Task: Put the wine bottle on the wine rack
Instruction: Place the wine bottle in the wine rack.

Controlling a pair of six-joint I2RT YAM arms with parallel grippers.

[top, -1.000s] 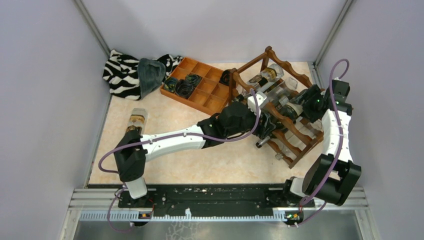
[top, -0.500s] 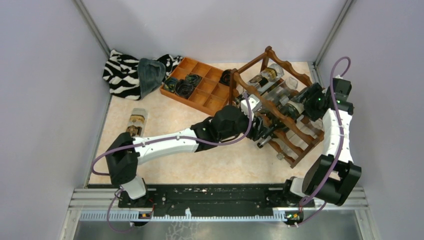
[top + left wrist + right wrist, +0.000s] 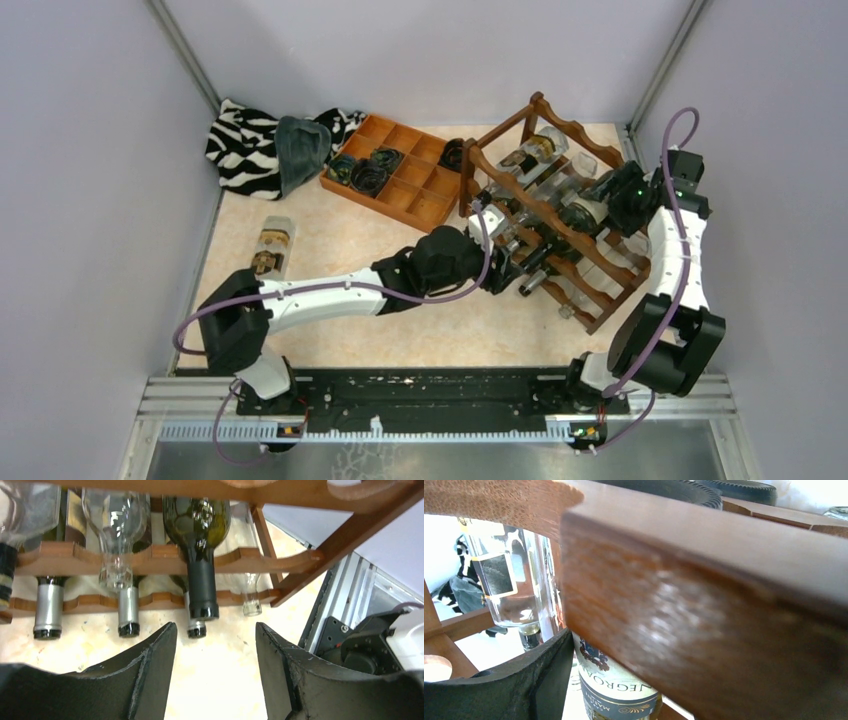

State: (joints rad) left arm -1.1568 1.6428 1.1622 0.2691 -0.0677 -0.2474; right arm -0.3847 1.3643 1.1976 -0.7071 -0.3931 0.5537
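Observation:
The reddish-brown wine rack (image 3: 603, 287) stands at the right of the table with several bottles lying in it. My right gripper (image 3: 603, 203) reaches into its back side. Its one visible finger (image 3: 524, 680) presses the white label of the wine bottle (image 3: 616, 692); a rack rail (image 3: 724, 595) hides the other finger. From above, that dark bottle (image 3: 583, 214) lies across the upper tier. My left gripper (image 3: 215, 630) hangs open and empty in front of the rack (image 3: 160, 560). It faces a dark green bottle with a black neck (image 3: 201, 580).
A clear bottle (image 3: 272, 245) lies on the table at the left. An orange-brown compartment tray (image 3: 412, 190) sits behind the left arm, with a zebra-striped cloth (image 3: 240, 145) in the back left corner. Grey walls close in both sides.
My left gripper has drawn back from the rack toward the left. The right gripper has shifted slightly up and back at the rack's far side.

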